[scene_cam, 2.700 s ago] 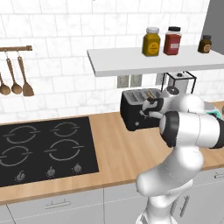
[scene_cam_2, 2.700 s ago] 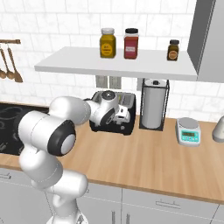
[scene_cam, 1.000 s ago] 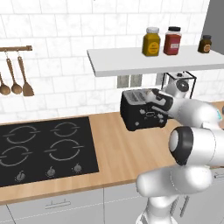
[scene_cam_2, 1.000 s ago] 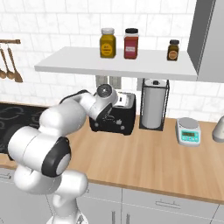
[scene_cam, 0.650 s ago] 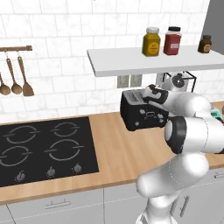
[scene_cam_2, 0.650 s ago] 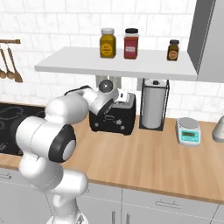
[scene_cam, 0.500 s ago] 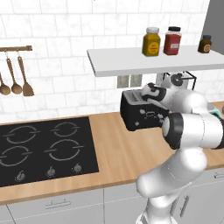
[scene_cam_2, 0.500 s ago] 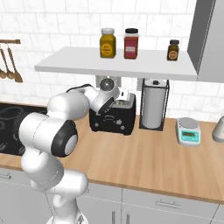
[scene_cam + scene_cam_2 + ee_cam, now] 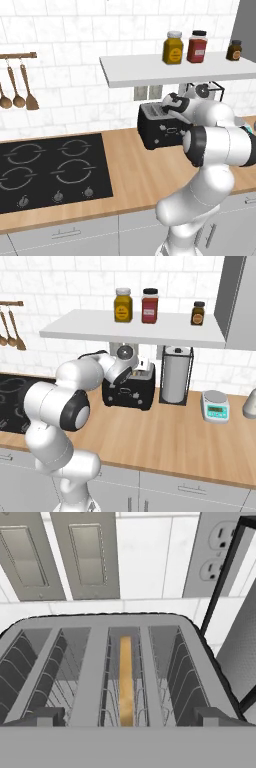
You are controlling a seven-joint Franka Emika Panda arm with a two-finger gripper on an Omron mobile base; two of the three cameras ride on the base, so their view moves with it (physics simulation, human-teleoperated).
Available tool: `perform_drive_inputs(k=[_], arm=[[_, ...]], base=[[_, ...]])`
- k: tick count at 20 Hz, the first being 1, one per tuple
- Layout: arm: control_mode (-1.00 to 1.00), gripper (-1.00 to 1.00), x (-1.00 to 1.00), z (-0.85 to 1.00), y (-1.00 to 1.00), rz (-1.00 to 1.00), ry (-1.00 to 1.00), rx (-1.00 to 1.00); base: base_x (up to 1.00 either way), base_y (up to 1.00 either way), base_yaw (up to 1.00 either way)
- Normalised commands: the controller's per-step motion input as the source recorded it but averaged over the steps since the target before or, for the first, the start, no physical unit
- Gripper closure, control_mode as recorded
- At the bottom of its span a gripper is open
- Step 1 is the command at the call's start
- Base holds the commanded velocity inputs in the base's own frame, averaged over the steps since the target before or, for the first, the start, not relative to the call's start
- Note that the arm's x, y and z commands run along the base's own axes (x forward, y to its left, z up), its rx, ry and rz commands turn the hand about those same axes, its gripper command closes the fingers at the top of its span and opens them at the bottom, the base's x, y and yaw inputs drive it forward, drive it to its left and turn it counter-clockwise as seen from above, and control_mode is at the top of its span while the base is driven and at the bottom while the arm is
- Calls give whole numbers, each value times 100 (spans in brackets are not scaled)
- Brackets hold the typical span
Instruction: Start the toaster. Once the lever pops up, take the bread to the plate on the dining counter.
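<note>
Domestic kitchen, rendered: white tiled wall [image 9: 75,30], light-wood worktop [image 9: 135,175] over grey cabinets [image 9: 190,488], black four-ring hob [image 9: 47,170] set into it. Fittings: wooden utensils on a wall rail [image 9: 17,87], white shelf [image 9: 135,326] carrying three jars [image 9: 123,305], wall sockets [image 9: 220,552] and switch plates [image 9: 60,552]. Countertop appliances: black four-slot toaster [image 9: 129,388] with a bread slice [image 9: 126,679] in one slot, paper-towel stand [image 9: 176,375], small digital scale [image 9: 215,406].
</note>
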Motion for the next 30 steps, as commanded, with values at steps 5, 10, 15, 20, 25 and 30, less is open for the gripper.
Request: perform_drive_inputs(k=[5,10,15,20,25,30], arm=[[-100,-100,3,-3,0,0,0,0],[-100,-100,0,-2,15,0,0,-1],[-100,-100,0,0,0,0,0,0],[-100,-100,0,0,0,0,0,0],[-100,-100,0,0,0,0,0,0],[-100,-100,0,0,0,0,0,0]], base=[[0,0,0],[0,0,0],[0,0,0],[0,0,0],[0,0,0],[0,0,0]])
